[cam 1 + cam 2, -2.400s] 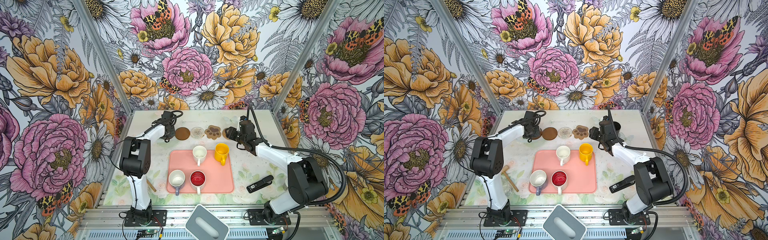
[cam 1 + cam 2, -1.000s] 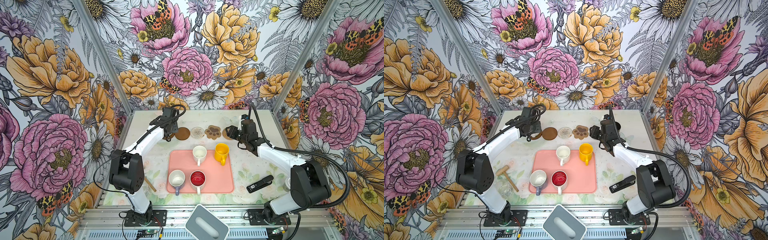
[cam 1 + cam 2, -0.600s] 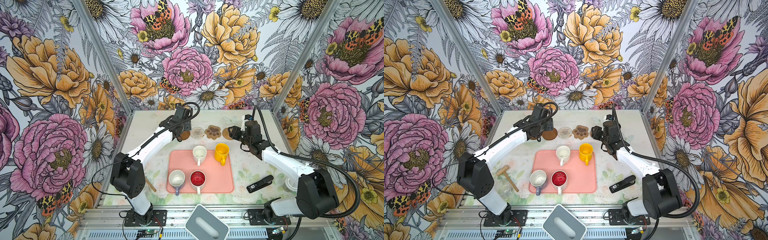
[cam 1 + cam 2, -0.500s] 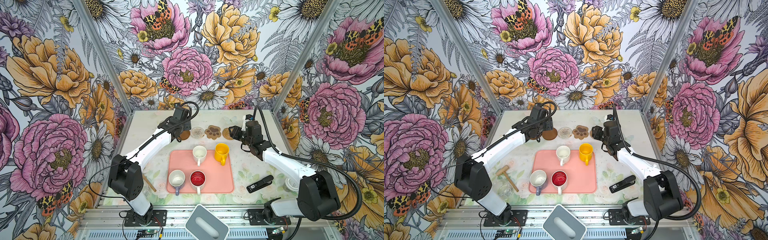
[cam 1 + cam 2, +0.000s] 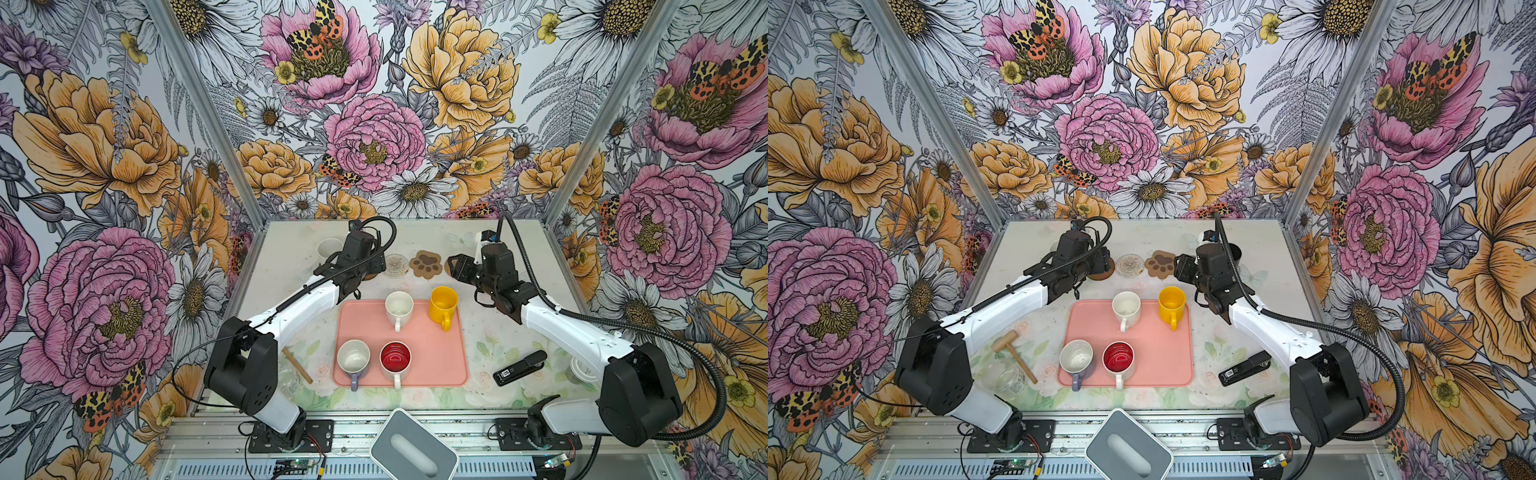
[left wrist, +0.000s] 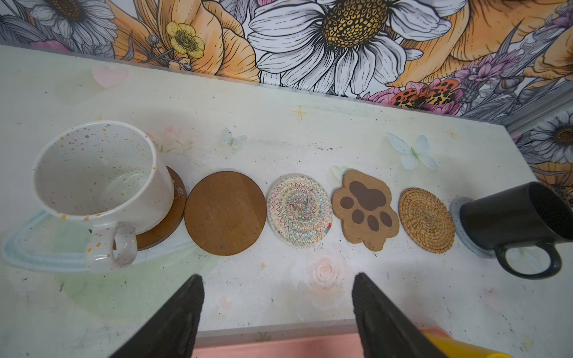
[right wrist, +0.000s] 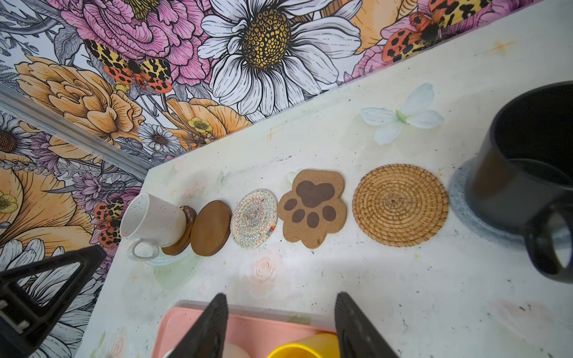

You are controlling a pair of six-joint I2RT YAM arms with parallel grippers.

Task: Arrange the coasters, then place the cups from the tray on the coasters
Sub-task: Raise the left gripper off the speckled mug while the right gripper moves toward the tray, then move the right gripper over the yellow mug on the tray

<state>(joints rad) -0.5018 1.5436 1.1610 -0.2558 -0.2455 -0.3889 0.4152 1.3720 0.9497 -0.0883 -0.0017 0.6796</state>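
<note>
Six coasters lie in a row at the back. A white speckled cup (image 6: 99, 183) stands half on a brown disc (image 6: 173, 217). Then come a bare brown disc (image 6: 225, 214), a woven round (image 6: 299, 210), a paw shape (image 6: 366, 208) and a rattan round (image 6: 427, 220). A black cup (image 6: 521, 217) sits on the grey-blue coaster (image 6: 459, 223). The pink tray (image 5: 449, 357) holds a white cup (image 5: 399, 305), a yellow cup (image 5: 443, 304), a lavender cup (image 5: 353, 358) and a red-lined cup (image 5: 395, 359). My left gripper (image 6: 278, 279) hangs open and empty before the row. My right gripper (image 7: 282, 297) is open above the tray's back edge.
A wooden mallet (image 5: 1013, 353) and a glass jar (image 5: 1003, 376) lie at the front left. A black stapler (image 5: 519, 368) and a white-lidded container (image 5: 582, 370) are at the front right. A grey box (image 5: 413, 446) sits below the table's front edge.
My left gripper has left the white cup at the back left, swung right along the coaster row and opened wider. My right gripper has risen a little but otherwise barely moved.
</note>
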